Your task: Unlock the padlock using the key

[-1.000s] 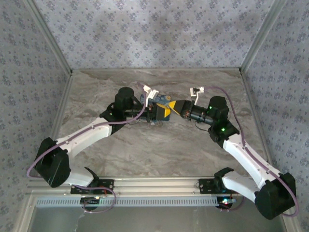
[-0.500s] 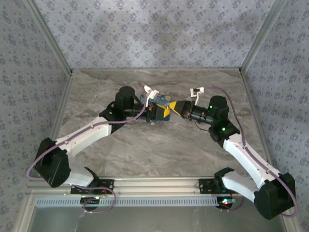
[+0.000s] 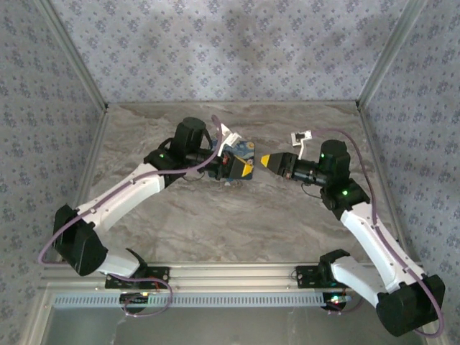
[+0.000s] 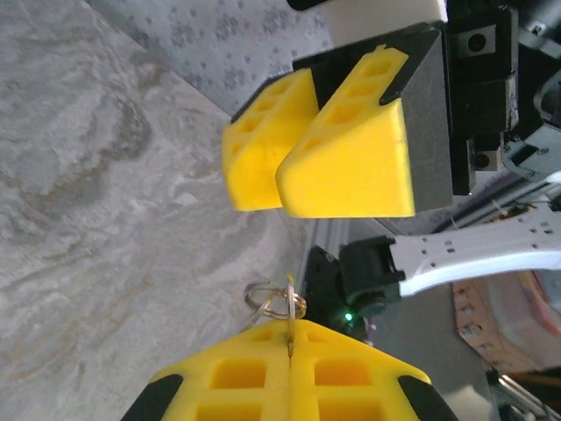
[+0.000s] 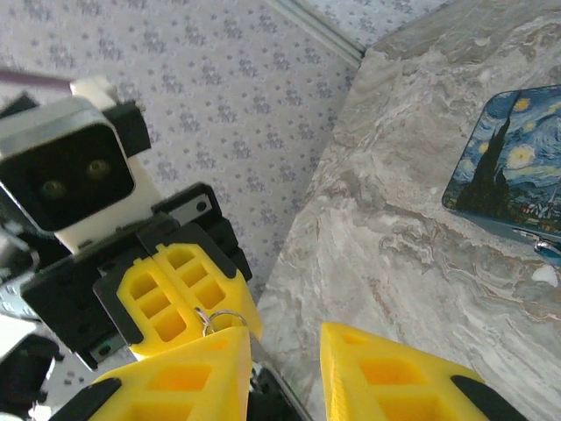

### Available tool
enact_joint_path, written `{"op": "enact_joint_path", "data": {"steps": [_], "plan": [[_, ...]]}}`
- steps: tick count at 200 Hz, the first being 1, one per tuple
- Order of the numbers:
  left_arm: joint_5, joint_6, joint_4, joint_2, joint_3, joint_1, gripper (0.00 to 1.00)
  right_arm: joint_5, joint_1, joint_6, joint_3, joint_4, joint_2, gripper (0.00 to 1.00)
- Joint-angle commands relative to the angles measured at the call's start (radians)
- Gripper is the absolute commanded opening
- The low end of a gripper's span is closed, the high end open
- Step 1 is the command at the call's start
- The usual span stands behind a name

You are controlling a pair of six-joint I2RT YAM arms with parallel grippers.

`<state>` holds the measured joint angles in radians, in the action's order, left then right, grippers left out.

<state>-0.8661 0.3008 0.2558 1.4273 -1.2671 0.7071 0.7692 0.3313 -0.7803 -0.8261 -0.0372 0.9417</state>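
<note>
My left gripper (image 4: 289, 364) is shut on the key (image 4: 288, 320), a thin metal blade with a wire ring sticking out past the yellow fingertips. My right gripper (image 5: 285, 373) is open with nothing between its fingers, and it faces the left one across a short gap. From above, the left gripper (image 3: 246, 170) is over the box and the right gripper (image 3: 266, 159) is a little to its right. At the starry-night box's near edge, a small blue bit with silvery wire, apparently the padlock (image 5: 549, 249), sits at the frame's border.
The blue-and-yellow starry-night printed box (image 3: 241, 150) lies flat on the marble table (image 3: 237, 223) below the left gripper. Patterned walls close in the back and both sides. A metal rail (image 3: 230, 273) runs along the near edge.
My right gripper opened, let go of the key and drew back to the right. My left gripper closed on the key and shifted slightly towards the back.
</note>
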Motion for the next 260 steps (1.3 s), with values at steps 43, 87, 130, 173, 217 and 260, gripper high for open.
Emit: {"op": "enact_joint_path", "data": {"steps": [43,87,130,173,217,260], "plan": [[-0.160,-0.194,0.380,0.056,-0.120,-0.004,0.00,0.172,0.005,0.085,-0.020,0.068,0.027,0.35],[-0.195,-0.204,0.380,0.055,-0.128,-0.003,0.00,0.180,0.071,0.142,-0.033,0.017,0.041,0.43],[-0.212,-0.208,0.375,0.052,-0.128,-0.003,0.00,0.178,0.110,0.143,-0.027,0.015,0.064,0.46],[-0.218,-0.213,0.380,0.054,-0.126,-0.004,0.00,0.202,0.147,0.188,-0.033,0.022,0.080,0.30],[-0.218,-0.218,0.380,0.055,-0.129,-0.004,0.00,0.224,0.154,0.205,-0.032,0.000,0.080,0.18],[-0.210,-0.219,0.379,0.052,-0.126,-0.010,0.00,0.215,0.162,0.233,-0.033,-0.019,0.068,0.00]]}}
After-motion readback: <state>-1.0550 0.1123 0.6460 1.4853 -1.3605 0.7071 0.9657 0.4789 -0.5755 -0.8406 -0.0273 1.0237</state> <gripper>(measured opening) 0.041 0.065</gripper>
